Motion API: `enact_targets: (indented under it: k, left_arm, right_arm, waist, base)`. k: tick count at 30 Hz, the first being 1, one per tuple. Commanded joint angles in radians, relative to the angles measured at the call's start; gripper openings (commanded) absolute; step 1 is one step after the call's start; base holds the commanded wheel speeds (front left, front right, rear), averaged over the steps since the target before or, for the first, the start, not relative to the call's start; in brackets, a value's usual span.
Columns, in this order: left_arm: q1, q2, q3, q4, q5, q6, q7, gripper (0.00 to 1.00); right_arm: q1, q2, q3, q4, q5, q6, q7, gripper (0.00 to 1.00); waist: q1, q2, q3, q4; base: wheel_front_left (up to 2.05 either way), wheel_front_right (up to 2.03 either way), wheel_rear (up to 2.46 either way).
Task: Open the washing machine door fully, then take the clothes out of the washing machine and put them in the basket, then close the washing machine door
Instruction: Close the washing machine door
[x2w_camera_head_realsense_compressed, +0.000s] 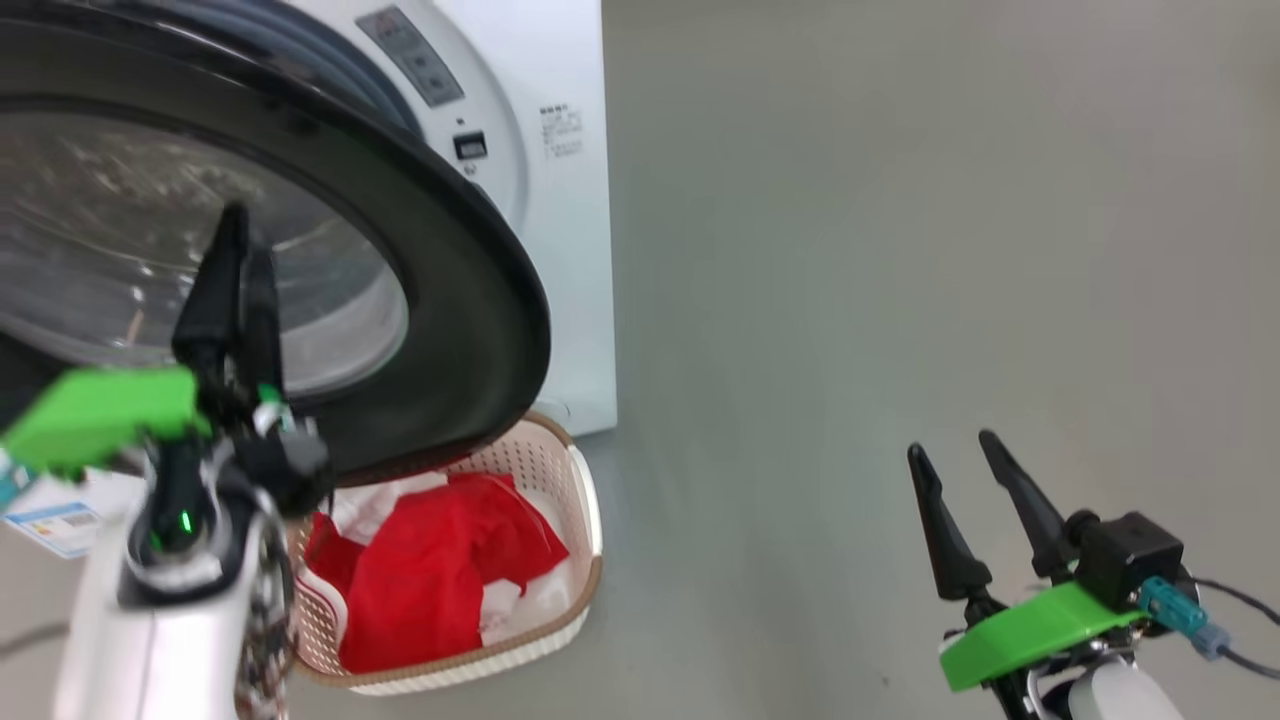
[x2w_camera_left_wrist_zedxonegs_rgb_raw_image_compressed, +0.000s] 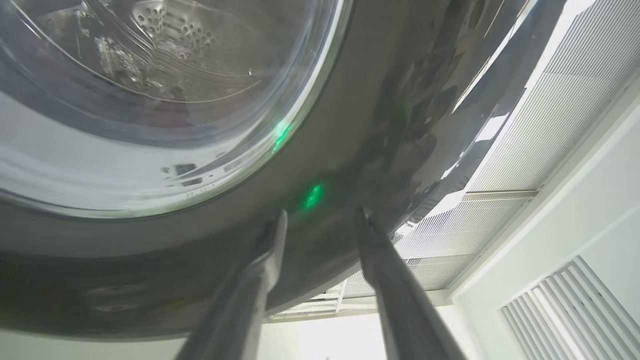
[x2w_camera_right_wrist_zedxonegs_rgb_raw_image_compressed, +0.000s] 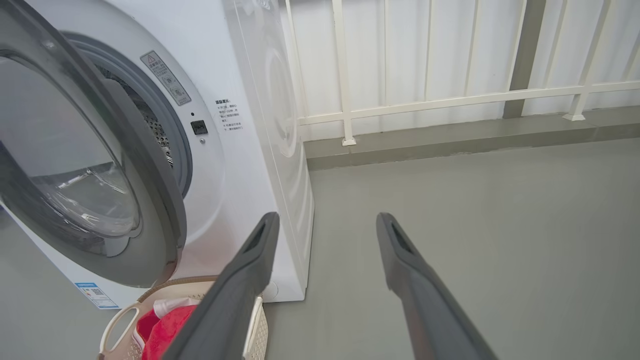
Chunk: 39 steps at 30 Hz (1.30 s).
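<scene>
Your left gripper (x2w_camera_left_wrist_zedxonegs_rgb_raw_image_compressed: 321, 214) has its fingers parted, tips at the black rim of the washing machine door (x2w_camera_head_realsense_compressed: 470, 300). Contact is unclear. The door hangs ajar over the basket (x2w_camera_head_realsense_compressed: 588, 505), hiding its far end. The clothes (x2w_camera_head_realsense_compressed: 440, 570) lie inside. Your right gripper (x2w_camera_head_realsense_compressed: 951, 445) is spread wide, with open floor (x2w_camera_head_realsense_compressed: 900, 250) all round it.

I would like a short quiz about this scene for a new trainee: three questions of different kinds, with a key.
1. True or false: the clothes lie in the basket.
2. Choose one: the door is A) shut tight, B) open, C) taken off.
3. Fill the gap: the right hand is ____ and holds nothing.

Key: 1 true; 2 B; 3 open.
</scene>
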<state>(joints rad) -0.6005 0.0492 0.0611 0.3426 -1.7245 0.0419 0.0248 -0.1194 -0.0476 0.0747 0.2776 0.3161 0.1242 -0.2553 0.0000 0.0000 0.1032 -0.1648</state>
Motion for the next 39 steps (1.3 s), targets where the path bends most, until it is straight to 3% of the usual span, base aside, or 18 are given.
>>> enact_targets:
  k: [1, 8, 13, 17, 22, 30, 31, 35, 39]
  left_arm:
    - [0.033, 0.032, 0.028, -0.038, -0.007, -0.016, 0.005, 1.00]
    - [0.205, 0.035, 0.029, -0.114, -0.005, -0.031, 0.028, 1.00]
    - [0.335, 0.057, -0.003, -0.177, 0.117, -0.050, -0.041, 1.00]
    - [0.441, 0.076, -0.043, -0.249, 0.220, -0.116, -0.079, 1.00]
    - [0.557, 0.124, -0.083, -0.274, 0.416, -0.151, -0.189, 1.00]
    - [0.687, 0.167, -0.064, -0.320, 0.812, -0.154, -0.285, 1.00]
    - [0.687, 0.167, -0.064, -0.320, 0.812, -0.154, -0.285, 1.00]
    - [0.717, 0.168, -0.033, -0.349, 1.149, -0.110, -0.286, 1.00]
    - [0.737, 0.115, 0.009, -0.375, 1.352, -0.114, -0.286, 1.00]
  right_arm:
    - [0.003, -0.003, 0.018, -0.018, -0.004, 0.007, -0.006, 1.00]
    - [0.037, -0.003, 0.016, -0.014, -0.003, 0.007, -0.006, 1.00]
    - [0.060, -0.003, 0.007, -0.016, 0.001, 0.007, -0.006, 1.00]
    - [0.073, -0.003, 0.007, -0.019, 0.008, 0.007, -0.006, 1.00]
    - [0.086, -0.003, 0.000, -0.023, 0.012, 0.007, -0.006, 1.00]
    - [0.101, -0.003, -0.012, -0.039, 0.012, 0.007, -0.006, 1.00]
    - [0.101, -0.003, -0.012, -0.039, 0.012, 0.007, -0.006, 1.00]
    - [0.111, -0.003, -0.014, -0.049, 0.013, 0.007, -0.006, 1.00]
    - [0.116, -0.003, -0.014, -0.053, 0.014, 0.007, -0.006, 1.00]
  waist:
    - [0.0000, 0.0000, -0.045, 0.021]
    - [0.0000, 0.0000, -0.110, 0.059]
    - [0.0000, 0.0000, -0.137, 0.086]
    - [0.0000, 0.0000, -0.154, 0.101]
    - [0.0000, 0.0000, -0.173, 0.117]
    - [0.0000, 0.0000, -0.196, 0.133]
    - [0.0000, 0.0000, -0.196, 0.133]
    - [0.0000, 0.0000, -0.201, 0.139]
    - [0.0000, 0.0000, -0.204, 0.140]
  base:
    - [0.00, 0.00, 0.00]
    - [0.00, 0.00, 0.00]
    - [0.00, 0.00, 0.00]
    - [0.00, 0.00, 0.00]
    - [0.00, 0.00, 0.00]
    - [0.00, 0.00, 0.00]
    - [0.00, 0.00, 0.00]
    - [0.00, 0.00, 0.00]
    - [0.00, 0.00, 0.00]
